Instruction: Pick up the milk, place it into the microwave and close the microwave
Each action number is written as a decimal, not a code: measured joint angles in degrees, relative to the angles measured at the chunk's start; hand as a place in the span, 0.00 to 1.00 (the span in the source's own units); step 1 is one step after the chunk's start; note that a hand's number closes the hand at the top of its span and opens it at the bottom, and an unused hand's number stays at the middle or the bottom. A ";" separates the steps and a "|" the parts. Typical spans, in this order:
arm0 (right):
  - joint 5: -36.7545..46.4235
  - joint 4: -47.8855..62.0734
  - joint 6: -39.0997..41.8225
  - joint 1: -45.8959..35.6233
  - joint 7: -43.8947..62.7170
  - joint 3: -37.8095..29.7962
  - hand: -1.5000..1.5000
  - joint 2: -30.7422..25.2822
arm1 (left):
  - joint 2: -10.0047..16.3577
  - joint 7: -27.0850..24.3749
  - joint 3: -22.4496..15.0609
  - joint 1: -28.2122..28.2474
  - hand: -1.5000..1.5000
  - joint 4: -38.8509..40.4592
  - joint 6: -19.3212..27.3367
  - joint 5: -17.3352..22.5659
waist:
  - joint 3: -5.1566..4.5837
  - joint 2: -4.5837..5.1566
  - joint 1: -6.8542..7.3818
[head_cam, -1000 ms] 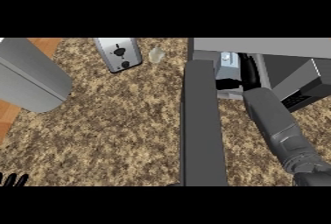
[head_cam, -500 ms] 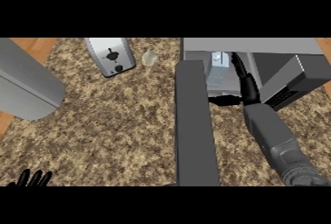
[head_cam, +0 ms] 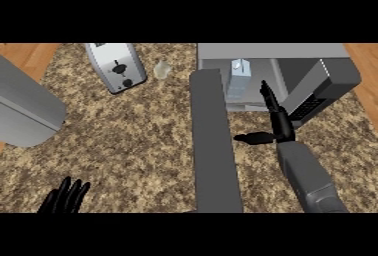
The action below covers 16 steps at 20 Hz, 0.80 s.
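Done: milk [head_cam: 238,80] upright in microwave [head_cam: 273,51]. R hand [head_cam: 280,129] empty, fingers straight, near it. To do: shut door [head_cam: 214,150], now wide open. L hand [head_cam: 66,197] open, moving in at lower left.

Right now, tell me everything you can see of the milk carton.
The milk is a tall, narrow carton, pale blue-white like coated card, with a small darker mark near its top. It appears to stand upright on the floor of the microwave, toward the left of the open cavity. The microwave door is swung out toward the counter's front. The right hand reaches in beside the carton on its right, fingers straight, with a gap between them; nothing holds the carton.
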 measured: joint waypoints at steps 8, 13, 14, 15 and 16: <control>-2.32 -12.11 6.99 12.09 -0.13 2.90 0.00 1.79 | 0.05 5.60 -6.00 -7.41 1.00 4.04 2.27 -5.33 | -0.07 -0.30 -1.45; -3.84 -24.19 11.10 22.83 0.71 5.11 0.00 1.50 | -0.04 7.44 -9.51 -12.15 1.00 8.30 4.78 -8.48 | -0.13 -0.34 -1.97; -4.26 -26.92 12.17 25.10 1.10 5.49 0.00 1.23 | -0.05 8.17 -10.82 -13.08 1.00 8.59 5.74 -9.44 | -0.12 -0.32 -1.93; -4.69 -29.65 12.93 27.38 1.54 5.83 0.00 1.24 | -0.06 8.86 -10.93 -14.92 1.00 9.54 6.28 -9.96 | -0.13 -0.31 -2.12; -5.28 -32.44 13.76 29.29 2.32 5.90 0.00 0.86 | -0.06 9.06 -11.23 -16.69 1.00 11.26 6.76 -10.83 | -0.12 -0.24 -2.07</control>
